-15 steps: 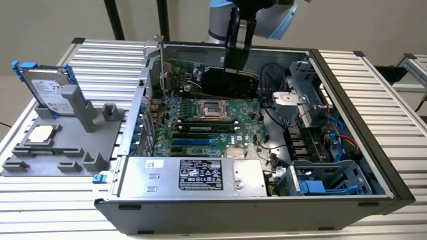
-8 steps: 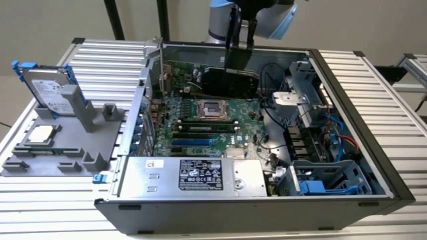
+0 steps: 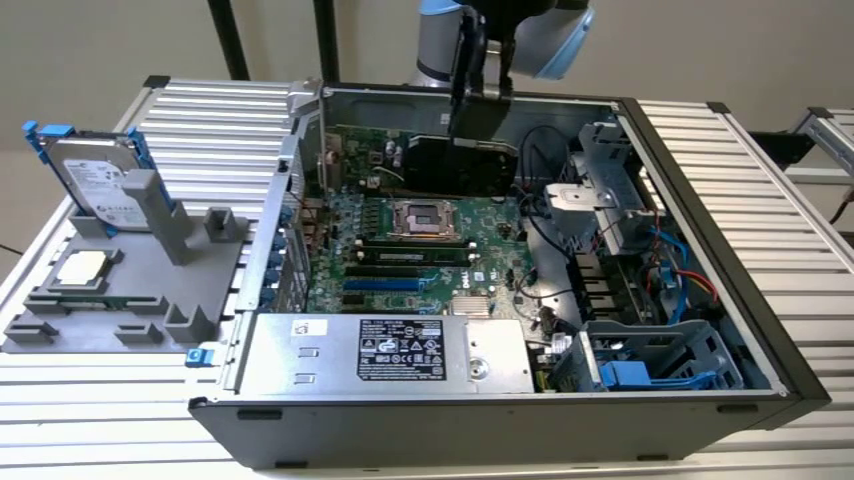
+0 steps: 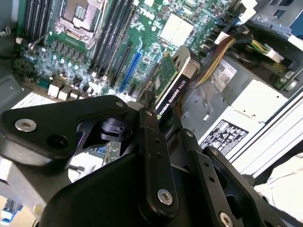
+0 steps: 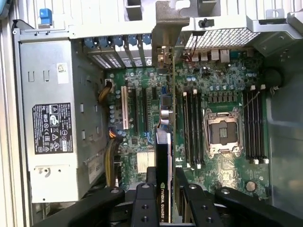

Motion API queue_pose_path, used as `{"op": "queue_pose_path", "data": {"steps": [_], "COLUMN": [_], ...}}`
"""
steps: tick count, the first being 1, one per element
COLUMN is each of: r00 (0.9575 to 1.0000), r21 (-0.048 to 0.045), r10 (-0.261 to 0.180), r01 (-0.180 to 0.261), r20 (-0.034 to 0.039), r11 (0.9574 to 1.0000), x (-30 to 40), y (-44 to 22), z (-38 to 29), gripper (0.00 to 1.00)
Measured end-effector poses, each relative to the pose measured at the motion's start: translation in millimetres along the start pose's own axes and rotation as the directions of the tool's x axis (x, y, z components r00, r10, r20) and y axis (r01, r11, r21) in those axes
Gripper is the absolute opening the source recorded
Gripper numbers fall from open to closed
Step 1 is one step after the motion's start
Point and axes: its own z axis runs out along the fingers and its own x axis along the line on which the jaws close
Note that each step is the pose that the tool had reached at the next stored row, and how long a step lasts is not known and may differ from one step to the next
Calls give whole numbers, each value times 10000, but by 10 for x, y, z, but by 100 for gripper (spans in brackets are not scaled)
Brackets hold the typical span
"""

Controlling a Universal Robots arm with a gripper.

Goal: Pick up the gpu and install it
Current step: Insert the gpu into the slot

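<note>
1. The arm [image 3: 547, 30] hangs from above, with the end effector [image 3: 478, 125] pointing straight down.
2. In the first wrist view, its two black fingers [image 5: 144, 198] press on opposite faces of the gpu [image 5: 162, 156], held edge-on between them.

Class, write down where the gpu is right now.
In the exterior view the gpu hangs on edge in the gripper, inside the open computer case, over the motherboard near the CPU socket.
</note>
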Motion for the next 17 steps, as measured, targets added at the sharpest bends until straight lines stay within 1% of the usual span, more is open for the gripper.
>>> {"op": "queue_pose_path", "data": {"steps": [8, 17], "r00": [9984, 9932], "r21": [4, 7], "r10": [-565, -1162], "r01": [565, 1162], "r20": [-29, -60], "r11": [9984, 9932], "x": [0, 0], "y": [0, 0], "z": [0, 0], "gripper": [0, 0]}}
